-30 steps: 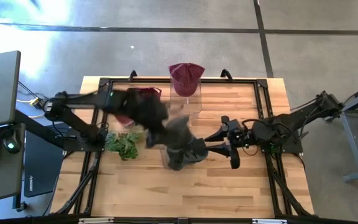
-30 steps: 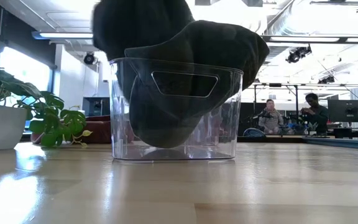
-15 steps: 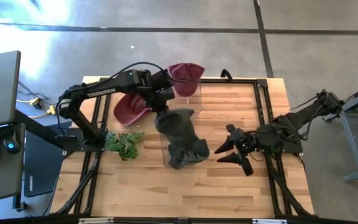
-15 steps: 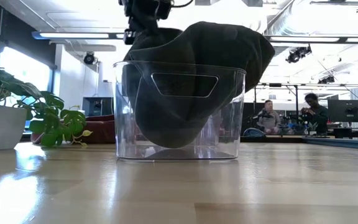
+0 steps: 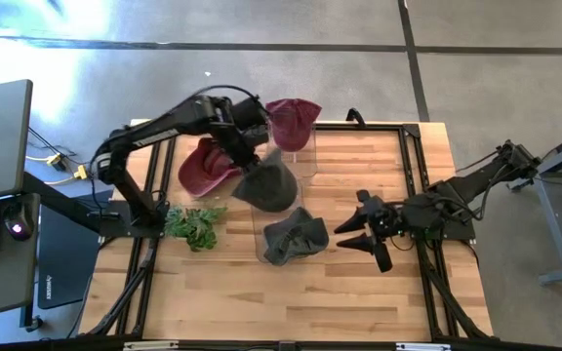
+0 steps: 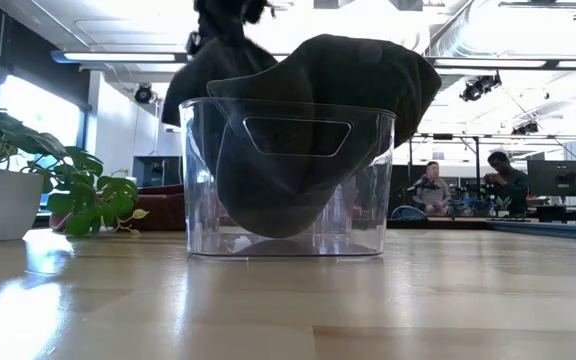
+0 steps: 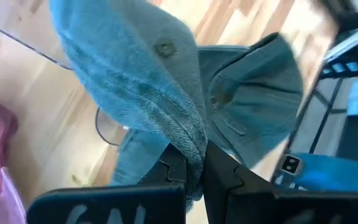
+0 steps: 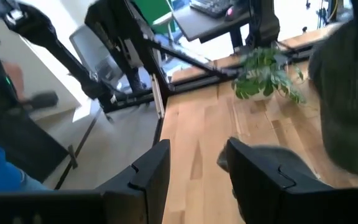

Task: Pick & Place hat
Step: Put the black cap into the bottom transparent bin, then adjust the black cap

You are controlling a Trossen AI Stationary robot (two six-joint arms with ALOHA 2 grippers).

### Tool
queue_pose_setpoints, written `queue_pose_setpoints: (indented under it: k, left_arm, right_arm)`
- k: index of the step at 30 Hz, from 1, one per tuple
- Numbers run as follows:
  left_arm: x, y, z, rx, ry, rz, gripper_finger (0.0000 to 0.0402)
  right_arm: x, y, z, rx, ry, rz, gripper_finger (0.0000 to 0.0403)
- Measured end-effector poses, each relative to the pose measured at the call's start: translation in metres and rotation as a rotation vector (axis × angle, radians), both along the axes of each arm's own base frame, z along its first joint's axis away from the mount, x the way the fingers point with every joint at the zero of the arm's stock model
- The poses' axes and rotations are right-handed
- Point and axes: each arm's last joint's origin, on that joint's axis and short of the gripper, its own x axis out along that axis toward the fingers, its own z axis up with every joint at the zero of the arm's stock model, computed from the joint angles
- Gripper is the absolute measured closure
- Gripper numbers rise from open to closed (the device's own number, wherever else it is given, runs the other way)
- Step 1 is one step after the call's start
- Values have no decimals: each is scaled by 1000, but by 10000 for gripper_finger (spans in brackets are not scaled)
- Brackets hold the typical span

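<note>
Nearest, clear bin (image 6: pixel 286 180) sitting on counter (image 6: pixel 288 300), holding one grey cap (image 5: pixel 294 237), bulging over rim. Right pincer (image 5: pixel 359 234) waiting just beside bin, fingers apart, gripping nothing. Beyond, left pincer (image 5: pixel 245 156) pinching second grey cap (image 5: pixel 266 185) by edge, hanging above bin's far side, likely carrying it. Maroon caps (image 5: pixel 203 168) lying farther back.
</note>
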Motion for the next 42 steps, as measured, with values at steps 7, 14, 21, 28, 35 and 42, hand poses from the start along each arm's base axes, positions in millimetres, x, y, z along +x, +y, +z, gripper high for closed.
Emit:
queue_pose_setpoints:
  k: [7,14,21,28,35,42]
  left_arm:
    - [26,-7,-27,71,60,-137,392]
    - [42,-7,-42,322,131,-173,358]
    - [50,3,-40,332,50,-180,297]
    - [44,10,-11,259,-28,-122,222]
    - [15,-2,49,330,-39,-69,213]
    - [-11,-48,81,407,-55,-58,216]
  right_arm:
    - [8,4,2,-2,-57,-1,249]
    - [24,15,-15,32,22,63,249]
    - [36,23,-22,41,24,99,249]
    - [45,30,-36,-57,58,209,249]
    - [62,36,-69,-221,175,266,232]
    - [79,34,-97,-384,258,122,180]
